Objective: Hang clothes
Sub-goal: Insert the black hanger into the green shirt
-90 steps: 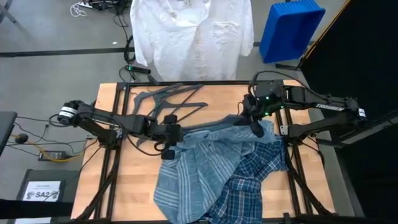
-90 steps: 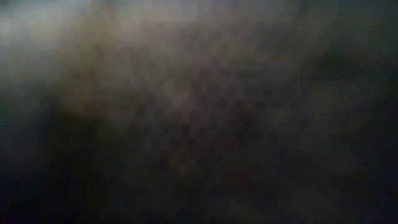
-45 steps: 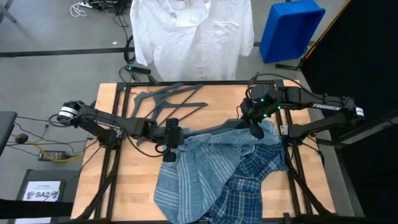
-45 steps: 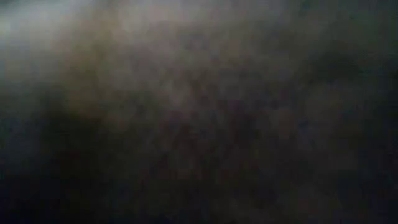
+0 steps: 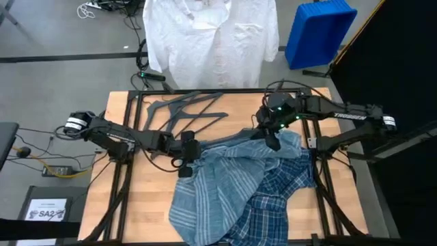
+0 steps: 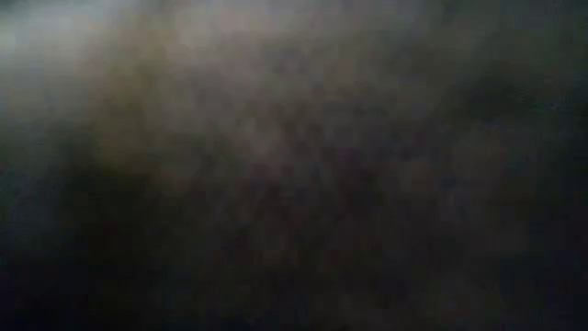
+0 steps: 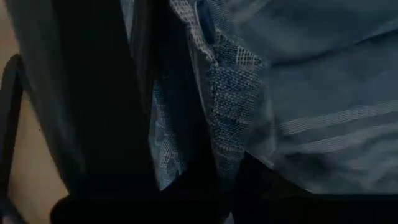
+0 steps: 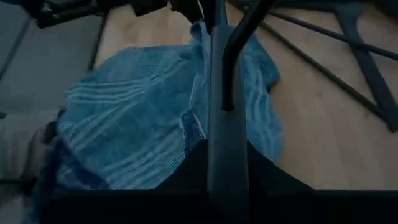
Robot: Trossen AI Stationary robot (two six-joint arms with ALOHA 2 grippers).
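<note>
A light blue striped shirt (image 5: 218, 184) lies crumpled on the wooden table (image 5: 147, 198), partly over a darker plaid shirt (image 5: 283, 195). My left gripper (image 5: 184, 158) is shut on the striped shirt's far left edge. My right gripper (image 5: 273, 139) is shut on a dark grey hanger (image 5: 232, 140), which reaches across the shirt's far edge toward my left gripper. A white shirt (image 5: 212, 37) hangs beyond the table's far edge. A dark blur fills the low view. My left gripper pinches a doubled, stitched edge of the striped shirt (image 7: 227, 124) between its two fingers. The rest of the shirt lies on the table. My right gripper clamps one bar of the hanger (image 8: 224, 143) between its two fingers, which lie along it. The bar runs straight out from the gripper over the striped shirt (image 8: 124, 118).
More dark grey hangers (image 5: 184, 108) lie on the far left of the table. Black frame rails (image 5: 130, 157) run along the table's left and right sides. A blue bin (image 5: 317, 31) stands on the floor beyond the far right corner.
My right gripper has gone toward the table's left edge with the hanger, whose free end now reaches further along the shirt's far edge toward my left gripper. My left gripper has kept its hold on the shirt.
</note>
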